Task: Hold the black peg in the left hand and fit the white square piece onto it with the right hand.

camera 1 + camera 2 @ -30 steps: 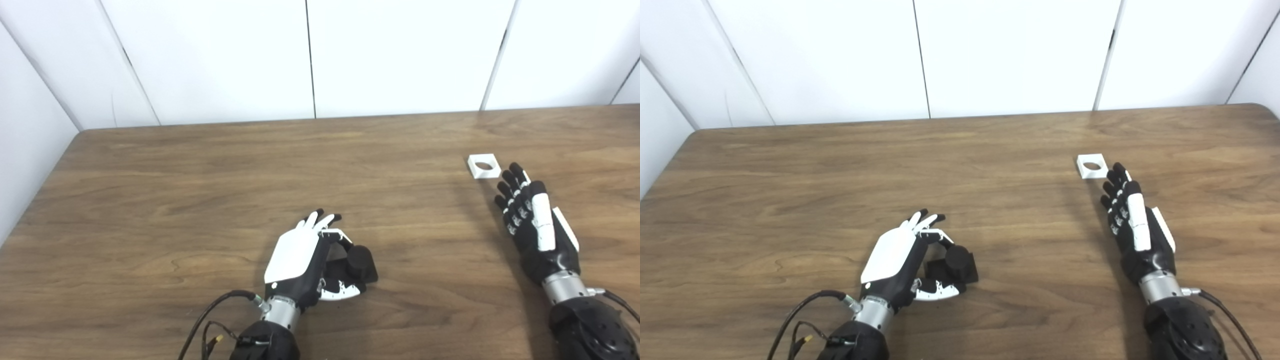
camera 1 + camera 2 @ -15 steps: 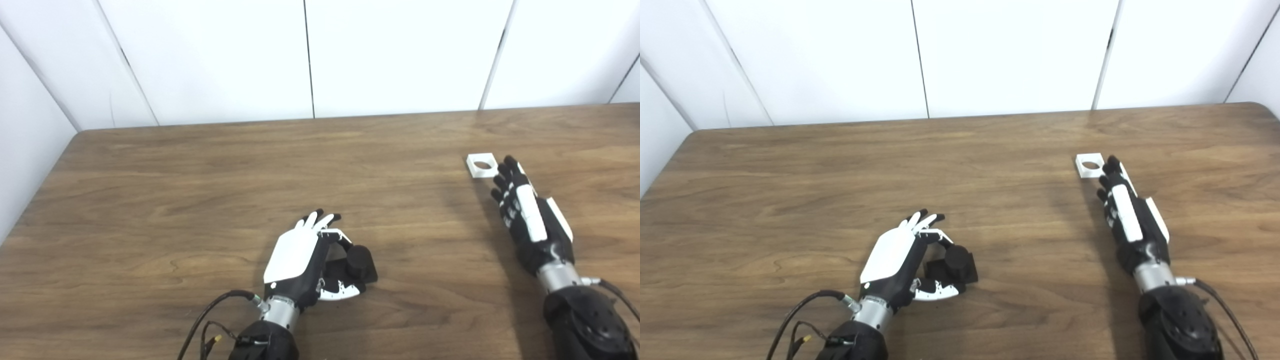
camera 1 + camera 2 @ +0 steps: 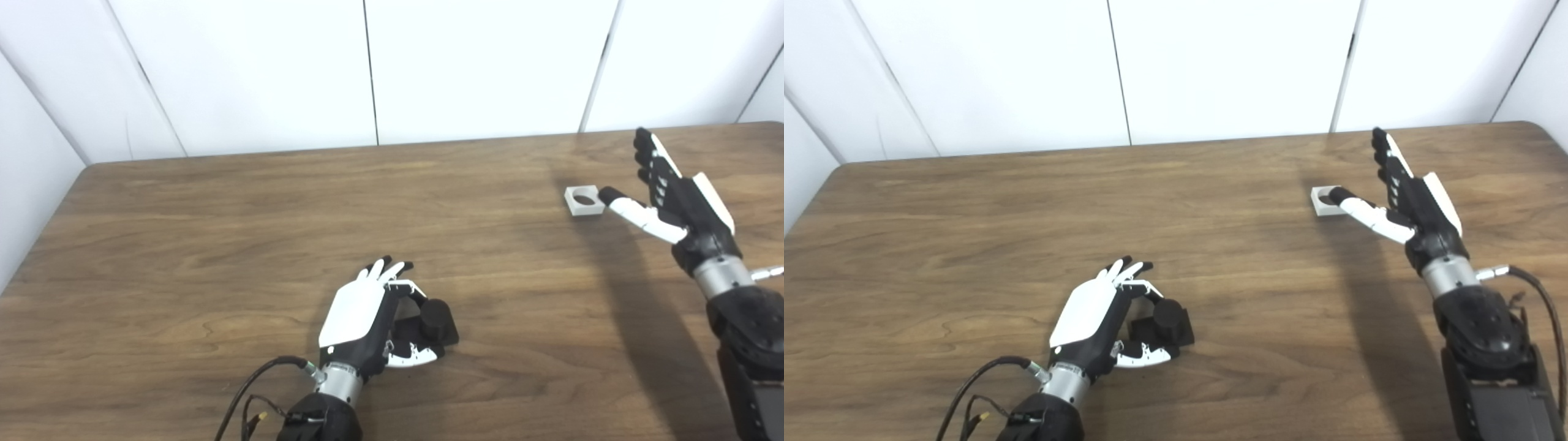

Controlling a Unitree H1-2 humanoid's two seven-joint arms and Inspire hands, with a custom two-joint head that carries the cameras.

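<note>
The black peg (image 3: 436, 317), a short cylinder on a square base, rests on the wooden table (image 3: 245, 214) near the front middle. My left hand (image 3: 367, 318) is curled around it, with the thumb in front of the base and one finger against the cylinder; the other fingers are straighter. The white square piece (image 3: 584, 201) with a round hole lies flat at the right. My right hand (image 3: 674, 196) is open and raised just right of it. Its thumb tip is at the piece's right edge and its fingers point to the far edge, apart from the piece.
White wall panels stand behind the table's far edge (image 3: 367, 147). The table's left edge (image 3: 43, 245) runs close to a side wall. A black cable (image 3: 257, 386) trails from my left wrist at the front.
My right hand has lifted, moved forward and turned, bringing its thumb tip to the white piece. The left hand and peg are unchanged. The camera has shifted slightly.
</note>
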